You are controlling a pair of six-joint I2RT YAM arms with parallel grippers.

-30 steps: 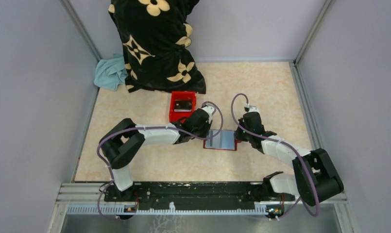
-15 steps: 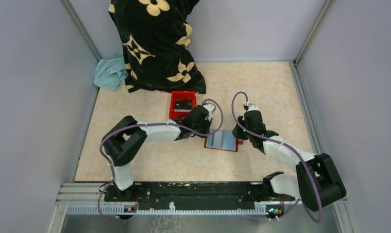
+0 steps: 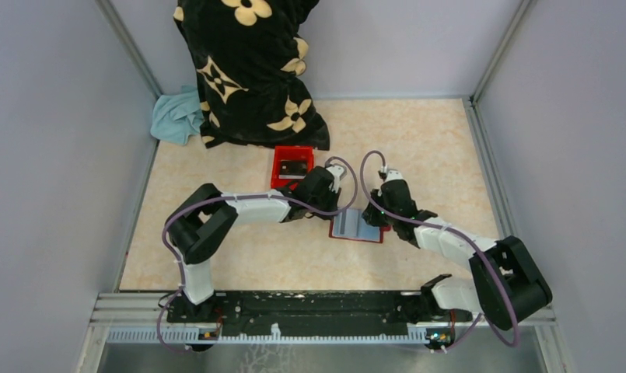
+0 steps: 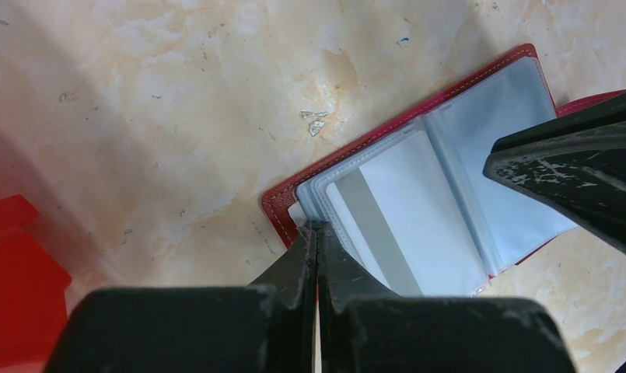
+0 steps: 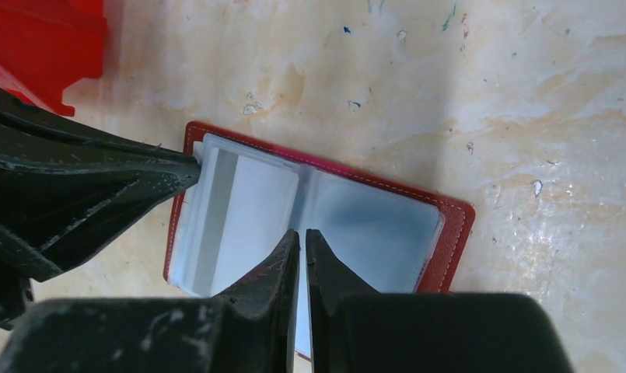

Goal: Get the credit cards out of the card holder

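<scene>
Card holder (image 3: 358, 226) lies open and flat on the table (image 3: 418, 140), right between my two wrists and close in front of the red box (image 3: 292, 169). The tabletop is a glossy cream stone pattern, flecked and scuffed. The holder's cover is dark red and leathery, a rounded-corner rectangle with pale stitching along the rim. Inside it, cloudy blue-grey plastic sleeves spread from a middle fold like pages.

In the half nearer my left gripper (image 4: 317, 227) sits a credit card (image 4: 387, 225). It is thin and pale, with a grey stripe running its length, and it is tucked in its pocket. The other half shows only smooth, hazy plastic. The box is hard, bright red plastic with square walls. Far back, a black fabric bundle (image 3: 251, 70) printed with cream flowers leans on the wall, with a crumpled teal cloth (image 3: 177, 116) beside it.

Now the left gripper: its matte black fingers are pressed together with no gap. The tips are on the holder's corner, where the sleeves meet the red cover. A white sliver sits right at the tips, and I cannot tell whether it is pinched or only touched.

My right gripper (image 5: 302, 233) has its fingers a narrow slit apart, tips down over the middle fold. I see nothing between them, and I cannot tell whether they touch the plastic.
</scene>
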